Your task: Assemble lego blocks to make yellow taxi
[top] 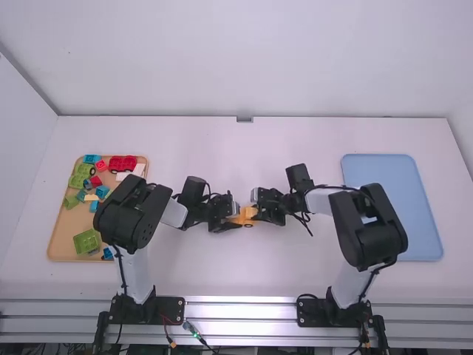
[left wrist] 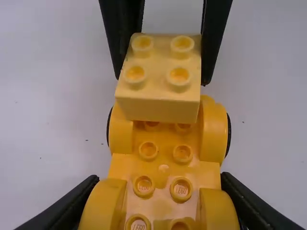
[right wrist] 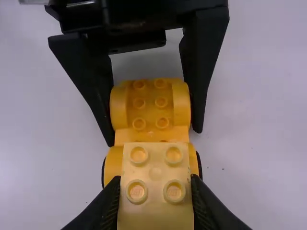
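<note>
White walls (top: 251, 59) behind a white table (top: 244, 140)

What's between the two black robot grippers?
An orange-yellow plastic toy car base with wheels, as the high view shows. The left gripper holds it; the right gripper holds a square, pale yellow plastic block over it.

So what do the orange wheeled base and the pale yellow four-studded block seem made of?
The orange wheeled base looks like smooth moulded plastic, its rounded sides softly shining. The pale yellow four-studded block seems plastic too, satiny, with neatly moulded studs.
</note>
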